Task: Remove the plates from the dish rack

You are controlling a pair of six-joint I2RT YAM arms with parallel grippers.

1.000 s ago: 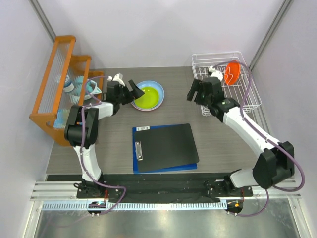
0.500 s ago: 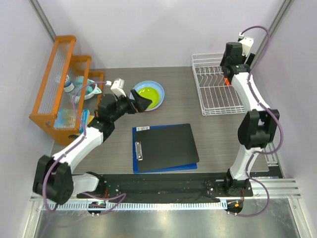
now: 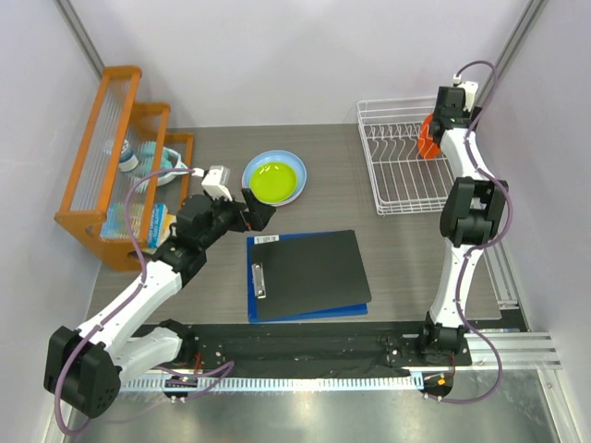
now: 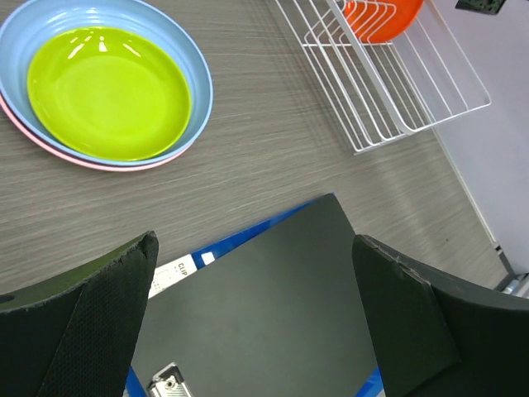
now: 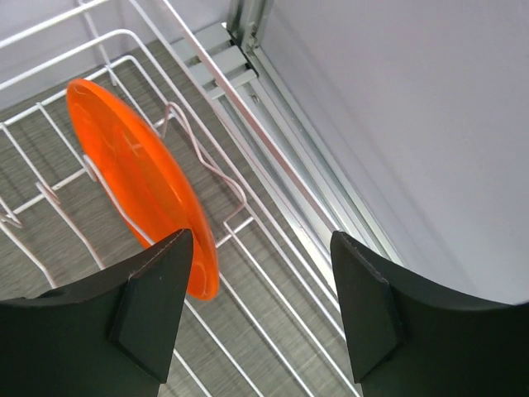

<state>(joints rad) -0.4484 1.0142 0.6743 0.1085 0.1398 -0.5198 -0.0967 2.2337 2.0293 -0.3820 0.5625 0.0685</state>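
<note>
An orange plate stands upright between the tines of the white wire dish rack at the back right. In the right wrist view the plate is just left of my open right gripper, which hangs over the rack's right side and holds nothing. A lime green plate lies in a light blue plate on a pink one, left of centre. My left gripper is open and empty, over the clipboard's far edge, in front of that stack.
A black clipboard on a blue board lies at the table's middle. An orange stepped shelf rack with a teal cup stands at the left. Aluminium rails run along the wall right of the dish rack.
My right gripper swung from the rack's front left to over its back right, beside the orange plate. My left gripper drew back from the plate stack toward the clipboard.
</note>
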